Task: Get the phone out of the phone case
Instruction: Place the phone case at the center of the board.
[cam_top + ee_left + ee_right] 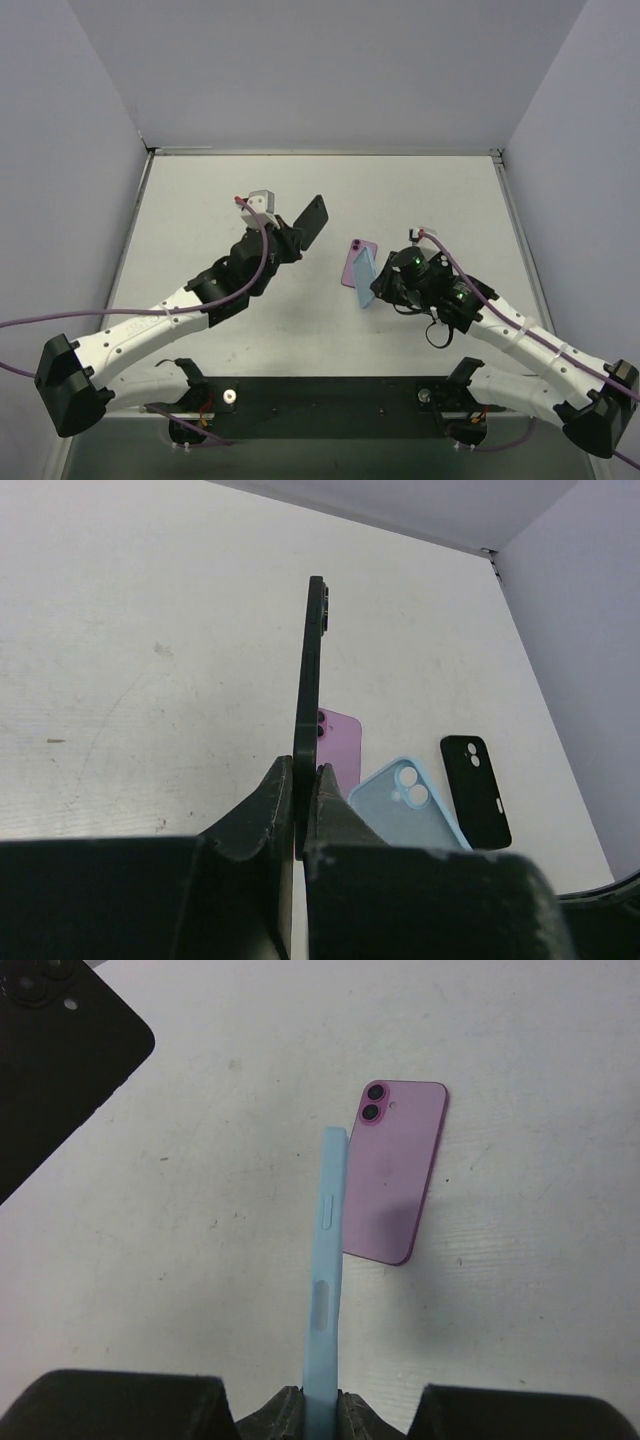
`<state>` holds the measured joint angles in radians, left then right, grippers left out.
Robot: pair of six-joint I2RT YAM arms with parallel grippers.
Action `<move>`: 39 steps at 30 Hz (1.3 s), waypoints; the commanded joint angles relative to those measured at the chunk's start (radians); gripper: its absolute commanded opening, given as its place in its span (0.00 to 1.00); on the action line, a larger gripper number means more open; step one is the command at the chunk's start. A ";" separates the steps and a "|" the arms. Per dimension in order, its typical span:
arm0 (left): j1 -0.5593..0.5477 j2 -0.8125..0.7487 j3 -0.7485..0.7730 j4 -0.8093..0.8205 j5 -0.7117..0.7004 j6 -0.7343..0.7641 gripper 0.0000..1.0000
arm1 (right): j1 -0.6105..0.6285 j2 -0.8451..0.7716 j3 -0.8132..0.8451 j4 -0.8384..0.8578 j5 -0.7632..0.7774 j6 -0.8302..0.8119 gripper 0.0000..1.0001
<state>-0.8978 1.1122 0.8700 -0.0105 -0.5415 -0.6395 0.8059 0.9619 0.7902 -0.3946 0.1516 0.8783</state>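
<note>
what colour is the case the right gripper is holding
Light blue. The case, clamped edge-on in the right gripper, shows best in the right wrist view.

Robotics lab test cell: plain white table (pixel 200 200), blank grey walls (pixel 330 70) on three sides, purple cabling (pixel 60 320).

The black phone (pixel 312 222) is uniformly dark, lenses included. At four o'clock from it, the pink phone (pixel 357 262) is lilac-pink with magenta-ringed lenses. The blue case (pixel 366 280) at its five o'clock is pale sky blue. The black case (pixel 476 790) is matt black. The table (pixel 200 200) is off-white with faint grey scuffs.
</note>
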 commanded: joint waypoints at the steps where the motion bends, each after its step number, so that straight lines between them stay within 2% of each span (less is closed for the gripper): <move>1: 0.033 -0.035 0.001 0.061 -0.006 -0.032 0.00 | -0.026 -0.005 0.023 -0.024 0.058 -0.025 0.00; 6: 0.106 -0.066 -0.045 0.041 0.040 -0.051 0.00 | -0.192 -0.037 -0.050 0.032 0.020 -0.024 0.00; 9: 0.196 -0.072 -0.094 0.052 0.126 -0.089 0.00 | -0.287 -0.080 -0.133 0.118 -0.046 -0.009 0.00; 14: 0.438 -0.052 -0.204 0.151 0.432 -0.181 0.00 | -0.467 -0.098 -0.284 0.385 -0.220 0.036 0.00; 18: 0.565 0.010 -0.259 0.237 0.647 -0.239 0.00 | -0.513 -0.051 -0.283 0.467 -0.213 0.031 0.00; 20: 0.597 0.038 -0.298 0.268 0.695 -0.265 0.00 | -0.536 -0.008 -0.270 0.502 -0.208 0.031 0.00; 25: 0.668 0.142 -0.413 0.461 0.845 -0.387 0.00 | -0.615 0.153 -0.214 0.594 -0.244 0.028 0.00; 27: 0.668 0.172 -0.437 0.527 0.871 -0.414 0.00 | -0.672 0.219 -0.165 0.638 -0.308 0.022 0.00; 30: 0.668 0.198 -0.462 0.550 0.879 -0.430 0.00 | -0.743 0.436 -0.067 0.662 -0.394 0.005 0.00; 34: 0.668 0.209 -0.476 0.543 0.873 -0.443 0.00 | -0.783 0.621 0.036 0.660 -0.457 -0.012 0.00; 35: 0.668 0.209 -0.468 0.511 0.862 -0.437 0.00 | -0.784 0.647 0.049 0.660 -0.458 -0.013 0.02; 37: 0.668 0.204 -0.445 0.433 0.835 -0.410 0.00 | -0.786 0.692 0.066 0.660 -0.458 -0.013 0.13; 38: 0.663 0.195 -0.410 0.326 0.787 -0.381 0.00 | -0.784 0.696 0.066 0.654 -0.455 -0.013 0.21; 39: 0.660 0.189 -0.396 0.272 0.760 -0.365 0.00 | -0.784 0.692 0.061 0.648 -0.446 -0.013 0.36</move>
<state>-0.2333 1.3205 0.4019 0.4179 0.2935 -1.0477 0.0189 1.6512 0.8268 0.2504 -0.2665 0.8841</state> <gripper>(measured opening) 0.081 0.193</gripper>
